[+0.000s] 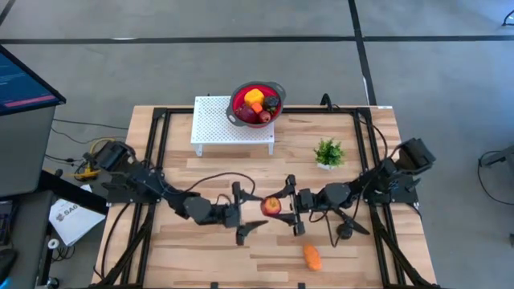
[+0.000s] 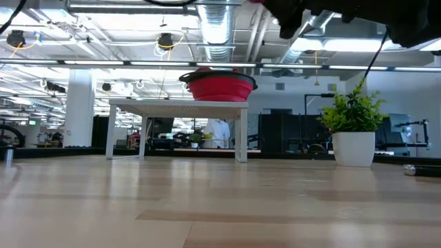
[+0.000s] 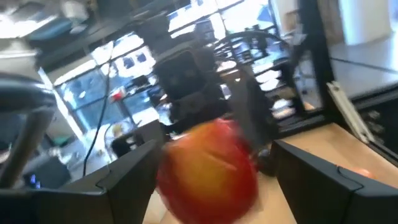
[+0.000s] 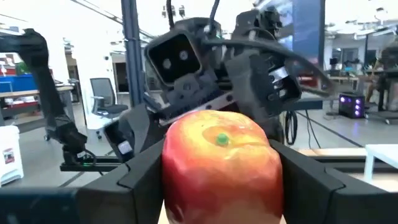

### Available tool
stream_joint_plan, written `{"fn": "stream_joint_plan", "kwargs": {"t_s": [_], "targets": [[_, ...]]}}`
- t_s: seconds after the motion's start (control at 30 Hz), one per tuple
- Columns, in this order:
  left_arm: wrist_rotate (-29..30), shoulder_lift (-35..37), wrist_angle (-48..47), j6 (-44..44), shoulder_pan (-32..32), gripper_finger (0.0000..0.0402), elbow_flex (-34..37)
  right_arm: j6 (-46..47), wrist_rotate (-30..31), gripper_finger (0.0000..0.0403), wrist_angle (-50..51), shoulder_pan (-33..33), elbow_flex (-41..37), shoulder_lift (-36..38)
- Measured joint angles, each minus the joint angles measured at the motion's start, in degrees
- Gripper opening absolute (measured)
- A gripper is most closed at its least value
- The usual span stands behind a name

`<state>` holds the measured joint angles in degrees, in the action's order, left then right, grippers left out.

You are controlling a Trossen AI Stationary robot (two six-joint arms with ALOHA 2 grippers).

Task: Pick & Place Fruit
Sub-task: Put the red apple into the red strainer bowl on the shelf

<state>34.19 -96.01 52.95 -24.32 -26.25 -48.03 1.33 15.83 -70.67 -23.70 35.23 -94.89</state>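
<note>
Between right fingers: clamped red apple

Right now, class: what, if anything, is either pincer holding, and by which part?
The right pincer clamps the red-yellow apple by its two opposite sides. The left pincer stands around it too; whether it grips cannot be told.

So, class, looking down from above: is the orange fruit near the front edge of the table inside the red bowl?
No: the orange fruit lies alone on the bare wooden table, far from the red bowl on the white stand.
</note>
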Motion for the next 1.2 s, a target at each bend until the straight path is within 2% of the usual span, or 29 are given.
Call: {"fn": "stream_joint_plan", "kwargs": {"t_s": [0.17,0.27,1.0,1.2], "targets": [[-4.10,-0.26,-0.33,4.36,1.81,0.0302,-0.15,0.45,-0.99,0.0240,0.09,0.40,0.32,-0.13],[-4.55,-0.42,-0.52,5.59,2.66,0.0302,-0.09,0.64,-1.00,0.0240,-0.09,0.48,0.16,-0.12],[-3.08,-0.37,-3.89,6.44,1.61,0.0302,-0.11,1.37,-0.53,0.0240,0.02,0.94,0.06,-0.18],[-1.67,2.00,-6.67,9.55,1.21,0.0302,0.00,-0.43,3.31,0.0240,-0.24,0.02,0.21,-0.14]]}}
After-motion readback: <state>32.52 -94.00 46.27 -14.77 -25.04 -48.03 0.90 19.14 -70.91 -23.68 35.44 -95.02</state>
